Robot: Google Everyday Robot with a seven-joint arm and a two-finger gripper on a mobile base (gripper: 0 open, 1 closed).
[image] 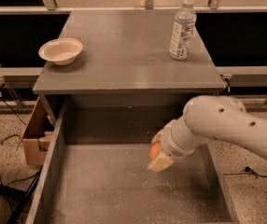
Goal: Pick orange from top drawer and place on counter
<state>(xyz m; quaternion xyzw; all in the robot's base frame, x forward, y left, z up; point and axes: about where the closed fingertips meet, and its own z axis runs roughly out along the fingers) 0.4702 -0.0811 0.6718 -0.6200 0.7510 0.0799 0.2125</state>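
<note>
Camera view: two-finger gripper was down inside wide shallow grey top drawer, at 3 o'clock of its floor, jaws clamped on small round orange fruit. Matte grey counter lay at 12 o'clock.

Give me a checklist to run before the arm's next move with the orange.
1. Gripper down in the drawer, right at the orange: ok.
2. Firm hold on the orange: ok.
3. Drawer pulled out far enough to lift straight up: ok.
4. Bare spot on the counter between the bowl and the bottle: ok.
5. Arm clear of the counter's front edge on the way up: cannot tell; it sits close below that edge.
</note>
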